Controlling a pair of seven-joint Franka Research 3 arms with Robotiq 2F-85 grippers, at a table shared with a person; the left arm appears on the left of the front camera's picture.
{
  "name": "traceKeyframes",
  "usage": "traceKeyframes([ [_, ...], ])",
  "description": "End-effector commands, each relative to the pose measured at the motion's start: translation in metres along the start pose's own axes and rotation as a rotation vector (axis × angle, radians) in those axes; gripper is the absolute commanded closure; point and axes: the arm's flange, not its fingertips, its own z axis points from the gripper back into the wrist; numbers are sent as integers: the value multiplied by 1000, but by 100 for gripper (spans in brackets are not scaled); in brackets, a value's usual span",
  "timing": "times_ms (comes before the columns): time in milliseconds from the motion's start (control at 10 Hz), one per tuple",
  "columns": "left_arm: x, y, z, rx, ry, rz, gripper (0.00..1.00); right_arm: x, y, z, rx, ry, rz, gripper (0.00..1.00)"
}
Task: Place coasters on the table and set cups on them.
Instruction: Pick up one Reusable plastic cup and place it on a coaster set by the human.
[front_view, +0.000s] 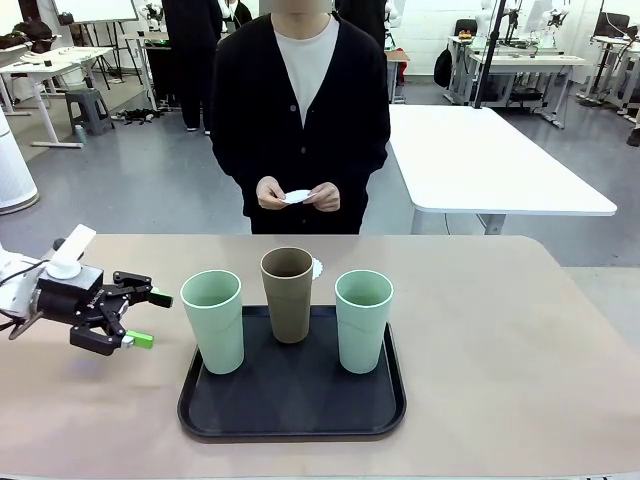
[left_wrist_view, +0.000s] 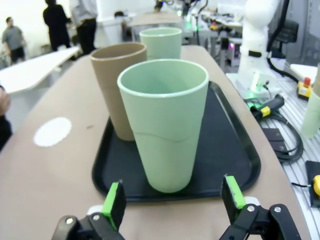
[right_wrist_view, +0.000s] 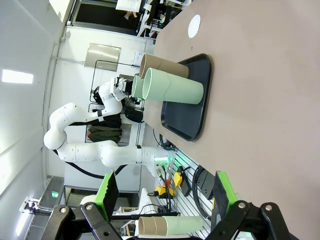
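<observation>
Three cups stand on a black tray (front_view: 290, 410): a mint cup (front_view: 213, 320) on the left, a brown cup (front_view: 288, 295) in the middle, a mint cup (front_view: 363, 320) on the right. My left gripper (front_view: 140, 318) hovers open just left of the left mint cup, fingers pointing at it. In the left wrist view that mint cup (left_wrist_view: 165, 125) stands straight ahead of the open left gripper (left_wrist_view: 173, 200), not between its fingers. One white coaster (front_view: 317, 268) lies on the table (front_view: 500, 330) behind the brown cup. The person's hands hold another coaster (front_view: 297, 196). My right gripper (right_wrist_view: 165, 195) is open and empty, far from the tray (right_wrist_view: 192, 110).
A white-topped table (front_view: 490, 160) stands beyond the far right edge. The person stands at the far side, centre. Cables and the right arm's base (left_wrist_view: 260, 45) sit off the table's edge. Bare tabletop lies right of the tray and in front of the person.
</observation>
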Motion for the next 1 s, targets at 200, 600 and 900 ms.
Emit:
traceKeyframes([
  [200, -15, 11, -33, -13, -73, -41, 0, 1, 0, 0, 10, -8, 11, 0],
  [600, -15, 21, -45, -20, -108, -64, 0, 1, 0, 0, 10, -8, 11, 0],
  [900, -16, 26, -54, -32, -112, -51, 0, 1, 0, 0, 10, -8, 11, 0],
])
